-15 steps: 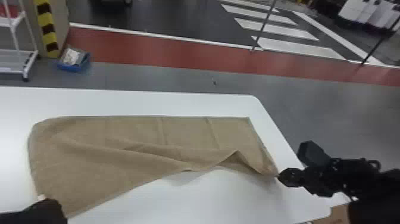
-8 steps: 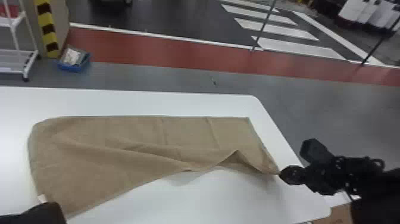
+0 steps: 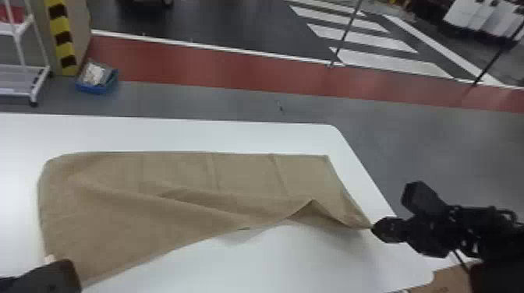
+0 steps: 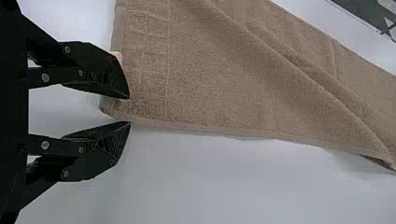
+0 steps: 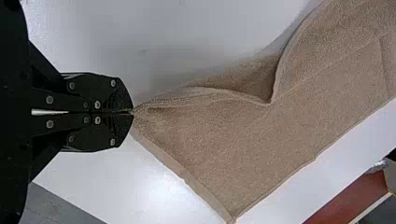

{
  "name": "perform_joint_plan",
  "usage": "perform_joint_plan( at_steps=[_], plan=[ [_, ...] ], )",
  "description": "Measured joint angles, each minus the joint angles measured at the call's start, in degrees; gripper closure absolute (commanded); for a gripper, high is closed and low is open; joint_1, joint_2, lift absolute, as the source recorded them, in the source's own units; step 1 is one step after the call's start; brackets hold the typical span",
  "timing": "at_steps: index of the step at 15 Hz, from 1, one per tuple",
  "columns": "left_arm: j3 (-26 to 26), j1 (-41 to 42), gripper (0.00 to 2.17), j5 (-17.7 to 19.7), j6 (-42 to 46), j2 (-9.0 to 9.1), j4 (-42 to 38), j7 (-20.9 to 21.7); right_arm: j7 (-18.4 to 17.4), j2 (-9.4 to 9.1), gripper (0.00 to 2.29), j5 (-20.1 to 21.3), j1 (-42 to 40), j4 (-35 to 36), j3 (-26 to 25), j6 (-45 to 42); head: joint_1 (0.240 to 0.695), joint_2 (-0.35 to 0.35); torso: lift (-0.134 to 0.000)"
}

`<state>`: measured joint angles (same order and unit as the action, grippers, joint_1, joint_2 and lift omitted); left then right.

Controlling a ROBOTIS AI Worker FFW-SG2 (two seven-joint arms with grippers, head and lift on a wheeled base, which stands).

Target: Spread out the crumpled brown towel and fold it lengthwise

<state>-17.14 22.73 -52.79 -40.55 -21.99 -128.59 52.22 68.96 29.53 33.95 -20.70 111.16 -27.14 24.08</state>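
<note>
currently the brown towel (image 3: 148, 218) lies partly spread with ridges on the white tabletop (image 3: 249, 272), its corner pinched in the closed right claw (image 3: 372, 229), while the left claw (image 3: 74, 272) is parted, empty, by another corner.

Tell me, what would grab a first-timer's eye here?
Probably the brown towel, lying rumpled across the white table. Next, the robot's right end effector, shut on the towel's near right corner, while its left end effector is open at the near left corner. Beyond the table, bold white stripes mark the dark floor.
</note>
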Motion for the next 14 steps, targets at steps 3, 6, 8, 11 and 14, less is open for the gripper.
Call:
perform_joint_plan(
  at_steps=[3,6,8,11,14],
  plan=[
    [0.0,-0.47,1.22,-0.12,-0.18,-0.07,0.33,0.68,0.03,0.0,1.36,-0.2,-0.45,0.46,-0.79,0.13,0.695,-0.35,-0.12],
    [0.02,-0.65,1.35,-0.22,-0.71,0.06,0.33,0.99,0.03,-0.09,1.36,-0.31,-0.51,0.71,-0.93,0.13,0.695,-0.35,-0.12],
    [0.51,-0.66,1.7,-0.27,-1.38,0.14,-0.21,1.17,0.03,-0.17,1.36,-0.56,-0.56,0.84,-1.34,0.14,0.695,-0.35,-0.12],
    [2.81,-0.53,1.73,0.02,-3.99,0.35,-3.15,2.69,0.41,-0.16,1.36,-1.4,-0.98,1.81,-2.59,-0.16,0.695,-0.35,-0.12],
    [9.56,1.57,1.73,1.44,-4.75,0.16,-9.07,7.96,3.1,-0.1,1.36,-2.51,-3.28,4.06,-5.14,-1.16,0.695,-0.35,-0.12]
  ],
)
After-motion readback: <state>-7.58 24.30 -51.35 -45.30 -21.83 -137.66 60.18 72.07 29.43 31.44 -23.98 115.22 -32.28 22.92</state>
